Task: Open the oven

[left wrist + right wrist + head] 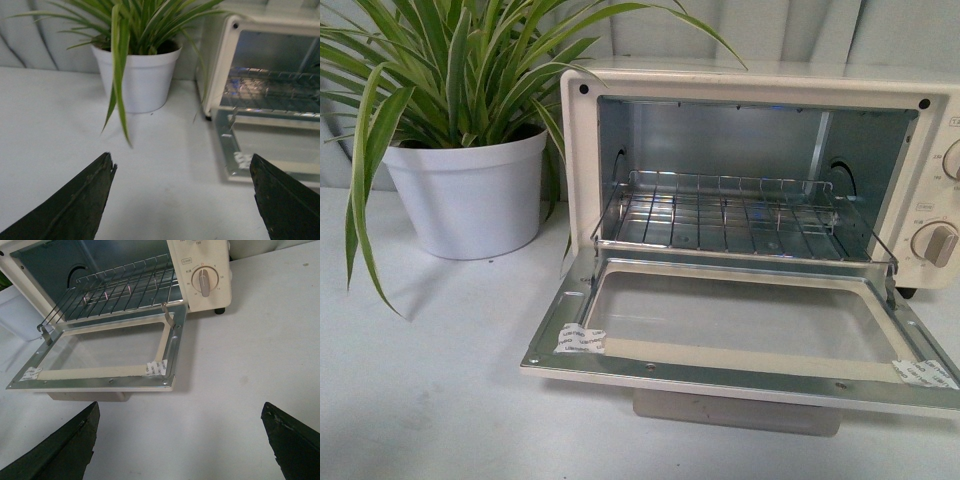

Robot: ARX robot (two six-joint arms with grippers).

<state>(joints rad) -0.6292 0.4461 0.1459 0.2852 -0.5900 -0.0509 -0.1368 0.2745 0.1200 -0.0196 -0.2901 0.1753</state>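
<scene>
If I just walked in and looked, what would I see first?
Probably the cream toaster oven on the white table, with its glass door folded all the way down and the wire rack showing inside. Right beside it, on the left in the front view, stands a big stripy-leafed plant in a white pot. Both grippers, left and right, are open and hold nothing.

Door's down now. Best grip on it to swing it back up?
Take the bar handle under the door's front edge, coming from the front, fingers above and below. It juts below the rim farthest from the hinge; the glass is flat and offers no hold.
</scene>
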